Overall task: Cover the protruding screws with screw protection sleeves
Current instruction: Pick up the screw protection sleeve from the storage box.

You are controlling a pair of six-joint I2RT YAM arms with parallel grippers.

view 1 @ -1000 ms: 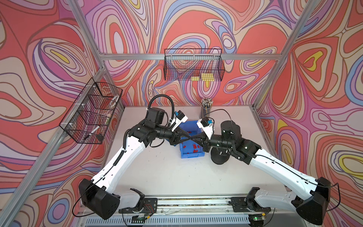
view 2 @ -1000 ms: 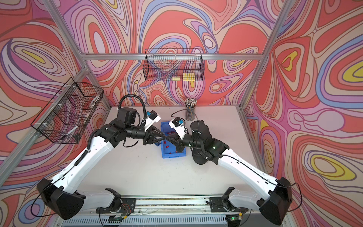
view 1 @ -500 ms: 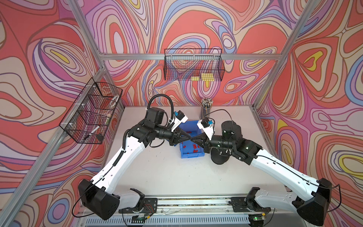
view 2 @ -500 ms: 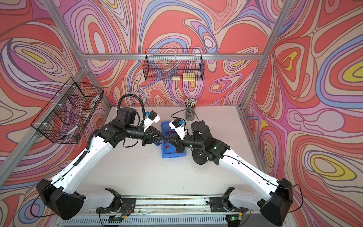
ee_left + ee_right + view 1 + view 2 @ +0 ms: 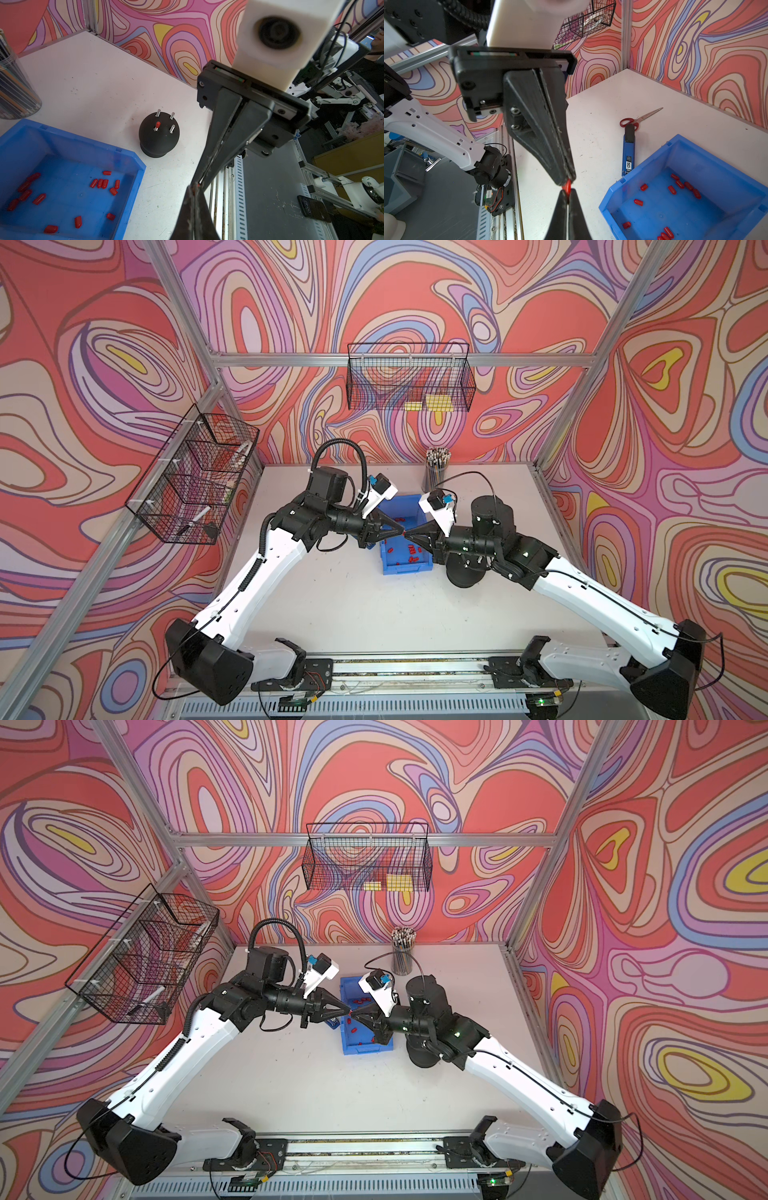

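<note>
Here, left gripper (image 5: 400, 530) and right gripper (image 5: 409, 535) both pinch one sleeve (image 5: 567, 187), its axis along the tips. In a top view, the stud base (image 5: 463, 577) lies lower right of them, under your right arm.

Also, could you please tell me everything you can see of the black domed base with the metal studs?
The black domed base looks like matte rubber or plastic: a rounded dome on a narrower foot, standing upright on the white table, beside the blue bin but apart from it. Four short silvery studs rise from its top; one wears a red sleeve over its tip, with bare metal below, and three are bare. Nothing else touches it.
</note>
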